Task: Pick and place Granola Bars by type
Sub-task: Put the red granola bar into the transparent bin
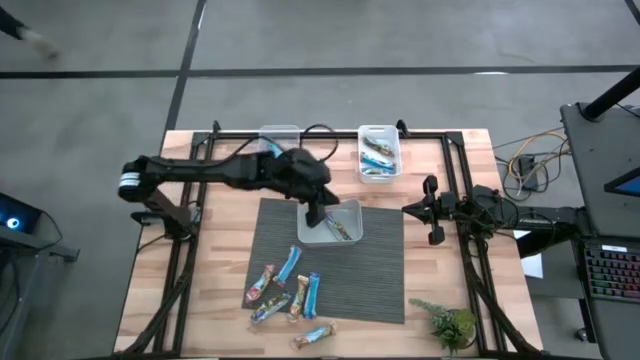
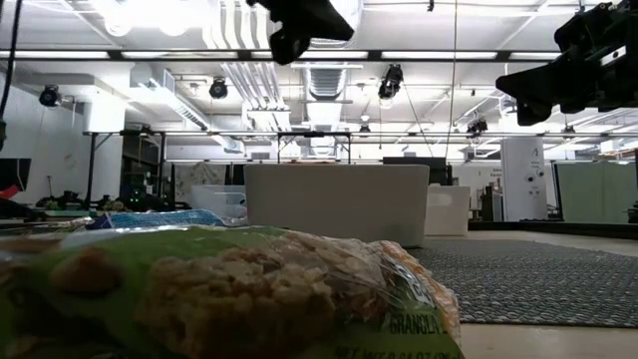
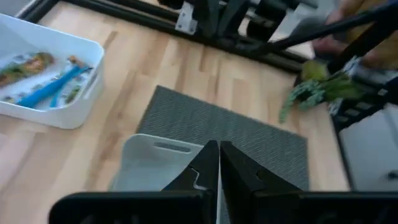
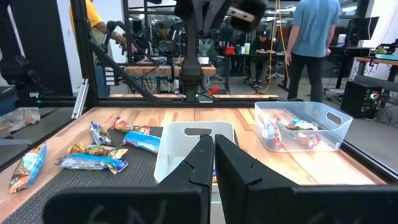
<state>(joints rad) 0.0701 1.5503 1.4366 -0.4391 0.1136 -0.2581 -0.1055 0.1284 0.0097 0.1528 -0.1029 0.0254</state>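
Left pincer (image 1: pixel 318 215) over the tub on the mat (image 1: pixel 330 223), fingers (image 3: pixel 211 168) pressed together, nothing held. Right pincer (image 1: pixel 433 210) parked at the right edge of the wooden surface (image 1: pixel 220 300), fingers (image 4: pixel 208 158) also pressed together, empty, clear of everything.

Granola Bars in four spots:
- loose group (image 1: pixel 285 290) on the near-left part of the grey mat (image 1: pixel 380 270), blue and multicoloured mixed, some touching or overlapping; one bar (image 1: pixel 315 336) off the mat on bare wood, nearest the front edge.
- one or more inside the tub on the mat, w/ a tan-looking wrapper; exact count can't tell.
- several in the far white tub (image 1: pixel 378 153), mostly blue; same tub in left wrist view (image 3: pixel 46 78) w/ blue and tan wrappers.

Third, clear tub (image 1: pixel 275 135) at far edge, behind the left arm; bars inside.

Small green plant (image 1: pixel 450 322) at near-right corner, well apart from bars.

Low view: green-wrapped bar (image 2: pixel 229 294) right against the lens, white tub (image 2: pixel 337 202) behind it.

People in the room beyond, per right wrist view.
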